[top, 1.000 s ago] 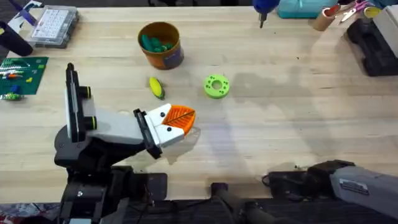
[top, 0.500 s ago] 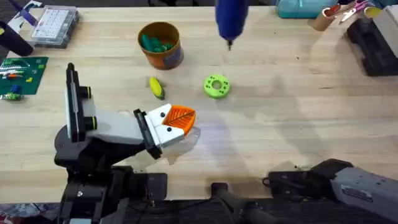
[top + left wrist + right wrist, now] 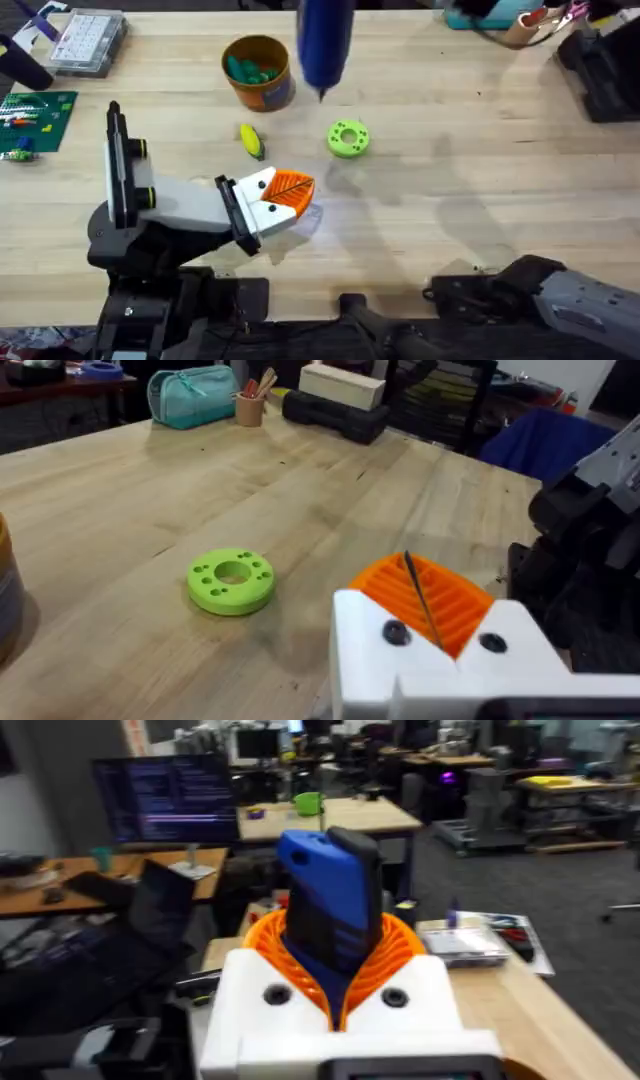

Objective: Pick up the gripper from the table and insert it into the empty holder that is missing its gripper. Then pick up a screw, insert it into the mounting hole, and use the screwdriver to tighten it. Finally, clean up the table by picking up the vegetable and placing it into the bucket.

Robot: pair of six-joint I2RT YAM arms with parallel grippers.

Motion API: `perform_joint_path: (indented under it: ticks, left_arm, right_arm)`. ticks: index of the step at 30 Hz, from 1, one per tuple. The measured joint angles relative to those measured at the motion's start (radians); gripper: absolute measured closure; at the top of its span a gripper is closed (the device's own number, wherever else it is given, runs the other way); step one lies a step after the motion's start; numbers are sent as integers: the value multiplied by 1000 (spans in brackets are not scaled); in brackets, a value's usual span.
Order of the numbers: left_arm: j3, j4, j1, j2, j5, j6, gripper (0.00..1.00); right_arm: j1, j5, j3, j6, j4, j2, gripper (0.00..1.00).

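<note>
Blue cylindrical screwdriver [image 3: 330, 910] with thin metal bit, clamped between orange ribbed pads [image 3: 400, 955] of right hand [image 3: 335, 985], seen raised above light wooden surface [image 3: 480, 180], bit beside orange-tan bucket [image 3: 258, 72]. Left hand [image 3: 290, 195] pressed closed, empty, near small yellow corn cob [image 3: 251, 141] and flat lime-green ring [image 3: 348, 139].

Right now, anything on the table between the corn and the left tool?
Overhead view: nothing. Only bare table separates the corn from the left tool.
</note>
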Motion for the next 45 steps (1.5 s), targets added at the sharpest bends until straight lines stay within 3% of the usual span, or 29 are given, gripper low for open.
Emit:
perform_joint_path:
  ticks: [8, 30, 45]
  left_arm:
    - [0, 0, 0, 0, 0, 0, 995]
    - [0, 0, 0, 0, 0, 0, 995]
    - [0, 0, 0, 0, 0, 0, 995]
  right_arm:
    - [107, 0, -5, -9, 22, 24, 977]
    - [256, 0, -5, -49, 97, 151, 977]
    - [279, 0, -15, -77, 101, 197, 977]
